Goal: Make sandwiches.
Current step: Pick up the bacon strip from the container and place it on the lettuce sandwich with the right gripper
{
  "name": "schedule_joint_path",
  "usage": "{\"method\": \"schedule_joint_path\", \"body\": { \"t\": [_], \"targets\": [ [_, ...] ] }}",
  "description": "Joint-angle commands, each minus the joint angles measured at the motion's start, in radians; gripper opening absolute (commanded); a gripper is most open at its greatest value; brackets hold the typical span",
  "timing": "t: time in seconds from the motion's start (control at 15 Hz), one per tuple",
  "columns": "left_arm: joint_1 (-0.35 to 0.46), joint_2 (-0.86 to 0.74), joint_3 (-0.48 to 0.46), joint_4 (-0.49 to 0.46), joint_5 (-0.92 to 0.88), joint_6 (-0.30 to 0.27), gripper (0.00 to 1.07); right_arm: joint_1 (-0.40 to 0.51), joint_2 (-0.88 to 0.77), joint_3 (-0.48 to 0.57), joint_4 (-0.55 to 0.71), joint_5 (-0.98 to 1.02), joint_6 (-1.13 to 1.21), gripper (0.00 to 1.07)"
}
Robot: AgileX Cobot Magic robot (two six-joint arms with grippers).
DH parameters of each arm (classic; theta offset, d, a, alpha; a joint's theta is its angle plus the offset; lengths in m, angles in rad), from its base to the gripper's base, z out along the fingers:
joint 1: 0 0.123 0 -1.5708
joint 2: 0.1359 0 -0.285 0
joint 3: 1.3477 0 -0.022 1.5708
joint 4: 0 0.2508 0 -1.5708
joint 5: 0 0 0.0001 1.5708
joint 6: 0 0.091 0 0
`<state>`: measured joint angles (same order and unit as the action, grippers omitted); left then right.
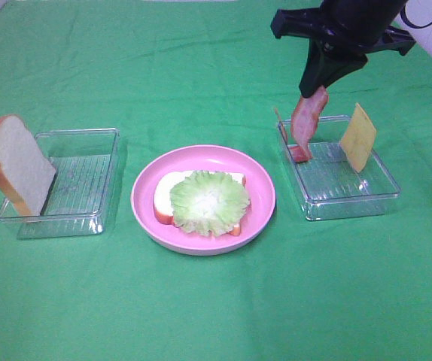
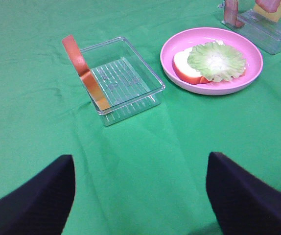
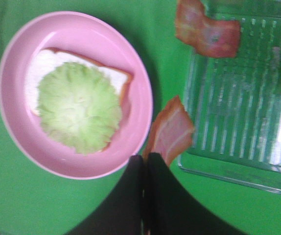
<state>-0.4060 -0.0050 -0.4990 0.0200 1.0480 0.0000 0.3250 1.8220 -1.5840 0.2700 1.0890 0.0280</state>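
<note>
A bread slice (image 1: 165, 197) lies on the pink plate (image 1: 265, 197) with a ruffled lettuce leaf (image 1: 210, 201) on top. My right gripper (image 1: 314, 89) is shut on a bacon strip (image 1: 306, 120) that hangs over the left end of the right tray (image 1: 351, 197). The right wrist view shows the held bacon strip (image 3: 172, 132) between plate (image 3: 72, 34) and tray (image 3: 238, 107). A second bacon strip (image 3: 206, 32) leans on the tray's edge. A yellow cheese square (image 1: 357, 137) leans in that tray. Another bread slice (image 1: 16, 162) leans against the left tray (image 1: 80, 180). My left gripper (image 2: 140, 196) is open over bare cloth.
A green cloth (image 1: 201, 316) covers the whole table. The two clear trays flank the plate, left and right. The left tray (image 2: 126, 78) holds nothing but the leaning bread slice (image 2: 81, 73).
</note>
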Motion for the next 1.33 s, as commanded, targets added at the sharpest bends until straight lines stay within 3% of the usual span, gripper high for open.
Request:
{"method": "schedule_joint_path", "body": {
  "t": [0.07, 0.4, 0.53, 1.07, 1.33],
  "targets": [
    [-0.005, -0.021, 0.001, 0.006, -0.004, 0.000, 0.71, 0.002, -0.010, -0.002, 0.233, -0.005, -0.119, 0.00],
    [-0.005, -0.021, 0.001, 0.006, -0.004, 0.000, 0.71, 0.002, 0.046, 0.000, 0.591, -0.019, -0.301, 0.00],
    [-0.005, -0.021, 0.001, 0.006, -0.004, 0.000, 0.71, 0.002, 0.085, 0.000, 0.676, -0.010, -0.352, 0.00],
    [-0.005, -0.021, 0.001, 0.006, -0.004, 0.000, 0.71, 0.014, 0.218, 0.000, 0.843, -0.046, -0.428, 0.00],
    [-0.005, -0.021, 0.001, 0.006, -0.004, 0.000, 0.71, 0.062, 0.307, 0.000, 0.999, -0.090, -0.514, 0.00]
  ]
}}
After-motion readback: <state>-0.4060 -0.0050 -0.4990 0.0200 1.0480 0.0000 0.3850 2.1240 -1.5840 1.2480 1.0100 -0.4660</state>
